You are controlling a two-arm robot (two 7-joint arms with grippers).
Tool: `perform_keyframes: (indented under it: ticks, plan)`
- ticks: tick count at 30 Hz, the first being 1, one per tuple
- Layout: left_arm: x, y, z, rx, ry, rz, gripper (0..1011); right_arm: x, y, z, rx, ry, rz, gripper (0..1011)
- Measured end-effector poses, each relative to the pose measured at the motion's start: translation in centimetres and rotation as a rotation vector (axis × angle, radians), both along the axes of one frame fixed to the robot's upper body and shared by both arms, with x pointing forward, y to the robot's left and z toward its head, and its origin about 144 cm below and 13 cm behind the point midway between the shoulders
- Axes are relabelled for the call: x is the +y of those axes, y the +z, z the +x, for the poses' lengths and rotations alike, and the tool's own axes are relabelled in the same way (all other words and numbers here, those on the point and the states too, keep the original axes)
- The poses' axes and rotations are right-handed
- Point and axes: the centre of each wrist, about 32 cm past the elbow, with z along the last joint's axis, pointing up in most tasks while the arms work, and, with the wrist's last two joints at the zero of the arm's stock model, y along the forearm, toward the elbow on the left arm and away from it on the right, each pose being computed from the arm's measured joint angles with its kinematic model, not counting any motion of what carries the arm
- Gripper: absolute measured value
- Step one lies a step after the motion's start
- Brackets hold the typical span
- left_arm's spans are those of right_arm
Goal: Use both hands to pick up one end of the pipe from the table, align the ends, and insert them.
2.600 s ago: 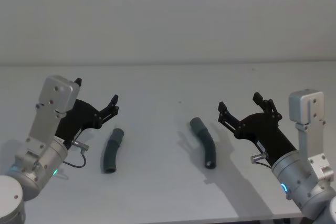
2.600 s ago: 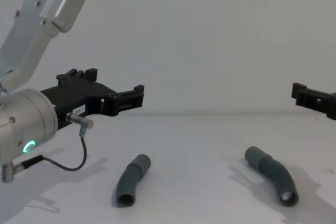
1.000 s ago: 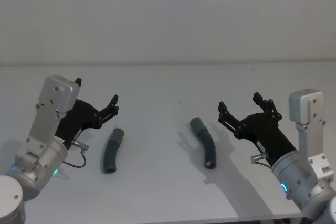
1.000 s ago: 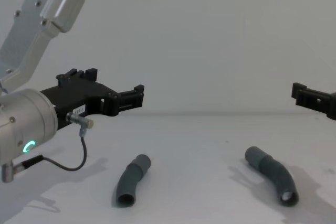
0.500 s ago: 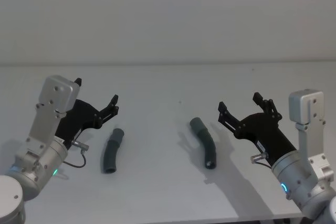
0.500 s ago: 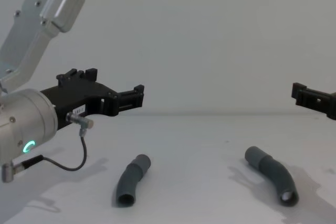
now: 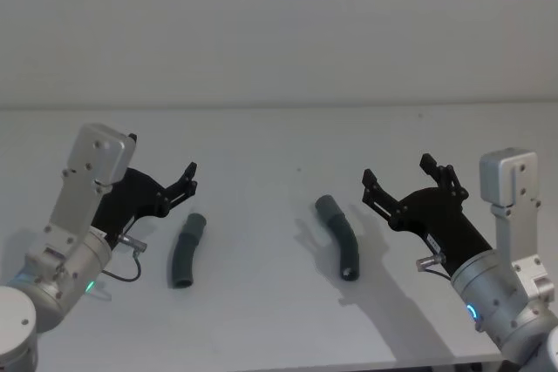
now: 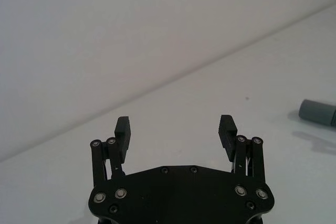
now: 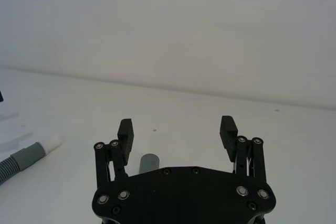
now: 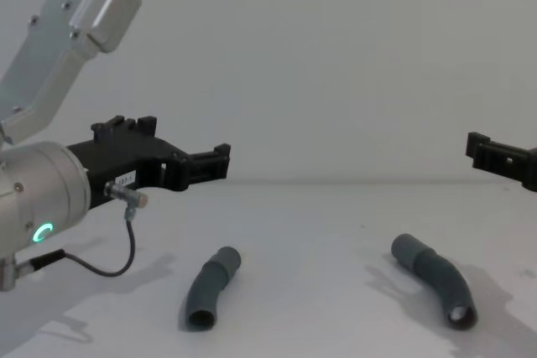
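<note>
**Both jaws wide, nothing held**

The left gripper (image 7: 160,153) hovers released near the left piece (image 7: 185,250), which lies on the table (image 7: 261,311). The right piece (image 7: 338,237) lies well apart from it, near the right gripper (image 7: 398,170), likewise spread and empty.

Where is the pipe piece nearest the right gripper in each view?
Head view: pipe piece, right of centre.
Chest view: lower right.
Left wrist view: its collar, cut by the frame's edge.
Right wrist view: its collar, just beyond the right gripper.
Shared landmark: table's far edge.
</note>
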Motion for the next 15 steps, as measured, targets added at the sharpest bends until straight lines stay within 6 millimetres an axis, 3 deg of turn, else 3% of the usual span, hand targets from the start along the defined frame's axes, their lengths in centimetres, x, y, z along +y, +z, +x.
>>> perform_keyframes:
  ticks: [15]
  plan:
    - [0.5, 1.8, -0.9, 0.174, -0.004, 0.085, 1001, 0.0, 0.0, 0.0, 0.000, 0.000, 0.000, 1000]
